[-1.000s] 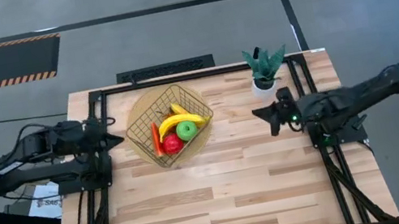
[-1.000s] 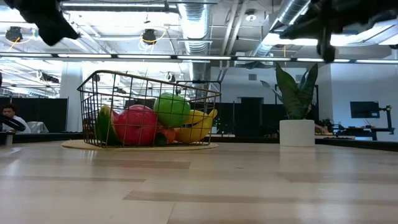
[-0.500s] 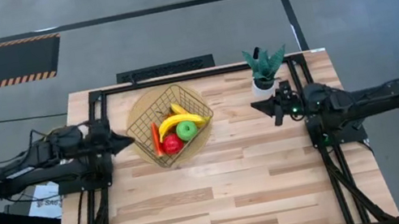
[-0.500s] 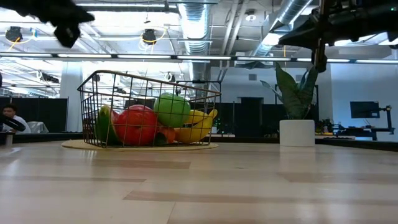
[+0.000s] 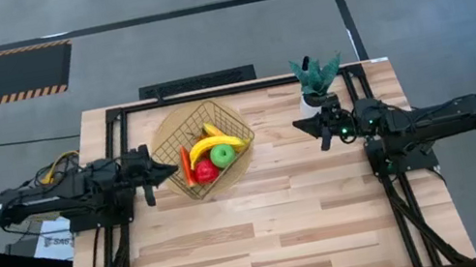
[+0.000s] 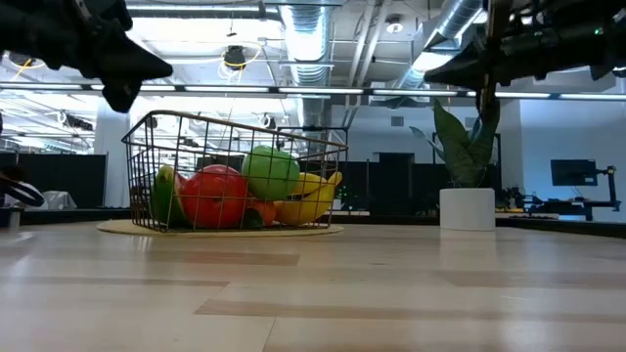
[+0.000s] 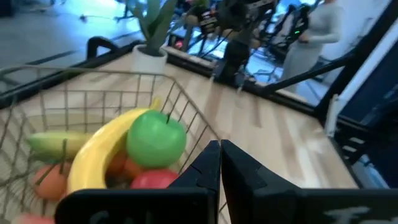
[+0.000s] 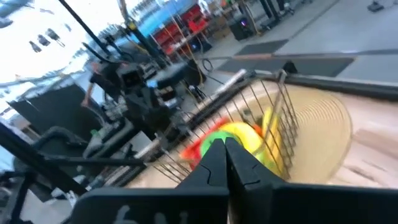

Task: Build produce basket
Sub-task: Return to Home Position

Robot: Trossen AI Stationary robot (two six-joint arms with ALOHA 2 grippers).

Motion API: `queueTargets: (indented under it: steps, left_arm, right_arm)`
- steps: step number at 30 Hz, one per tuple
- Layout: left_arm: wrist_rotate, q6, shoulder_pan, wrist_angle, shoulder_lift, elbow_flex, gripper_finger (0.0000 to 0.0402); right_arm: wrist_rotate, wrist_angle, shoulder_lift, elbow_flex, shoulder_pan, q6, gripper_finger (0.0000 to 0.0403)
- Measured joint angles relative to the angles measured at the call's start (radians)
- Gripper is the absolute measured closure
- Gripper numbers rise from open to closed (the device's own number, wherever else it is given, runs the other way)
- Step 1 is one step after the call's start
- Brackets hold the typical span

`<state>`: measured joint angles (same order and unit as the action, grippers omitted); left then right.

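the left tool (image 5: pixel 167 170) had its two fingers pressed together on nothing; the left wrist view showed them as one dark wedge with only a hairline between. reading the high view as a clock face with 12 o'clock at the bench's far edge, it pointed toward 3 o'clock and sat just beside the basket (image 5: pixel 235 126), at the basket's 8 o'clock. in the low view it hung higher than the wire rim and apart from it. the right tool (image 5: pixel 301 125) was likewise squeezed together and empty. it pointed toward 9 o'clock, well apart from the basket at its 3 o'clock, and was raised off the bench (image 5: pixel 285 233). the basket stood upright on a round tan mat (image 5: pixel 167 122) in the far left part of the bench. all the produce (image 5: pixel 212 153) in sight lay inside it. two yellow bananas (image 5: pixel 216 143) lay across the middle, with a green apple (image 5: pixel 223 154) resting against them at 5 o'clock. a red apple (image 5: pixel 206 170) touched the green one toward 7 o'clock, and a red-orange stick (image 5: pixel 187 165) lay along the 9 o'clock wall. the left wrist view also caught an orange piece (image 7: pixel 51 182) low under the bananas. a potted plant (image 5: pixel 315 81) in a white pot stood near the far edge, at the right tool's 1 o'clock.
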<state>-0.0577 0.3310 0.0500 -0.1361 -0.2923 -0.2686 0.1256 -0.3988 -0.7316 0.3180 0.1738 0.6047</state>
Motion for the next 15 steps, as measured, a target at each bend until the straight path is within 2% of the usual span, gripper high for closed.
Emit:
queueTargets:
  steps: [5,10,12,15]
  left_arm:
    - [-0.143,-0.018,-0.112,-0.066,0.028,-0.014,0.0401]
    - [-0.251,-0.006,-0.2,-0.209,0.114,-0.017,0.0402]
    - [-0.304,-0.004,-0.22,-0.259,0.16,-0.017,0.0402]
    - [-0.313,-0.011,-0.236,-0.29,0.239,-0.017,0.0401]
  right_arm:
    - [-0.019,-0.017,-0.049,-0.015,0.03,0.031,0.0401]
    - [-0.164,-0.152,-0.106,-0.014,0.114,-0.031,0.0401]
    - [-0.204,-0.153,-0.106,-0.014,0.152,-0.057,0.0401]
    - [-0.229,-0.11,-0.091,-0.013,0.194,-0.104,0.0401]
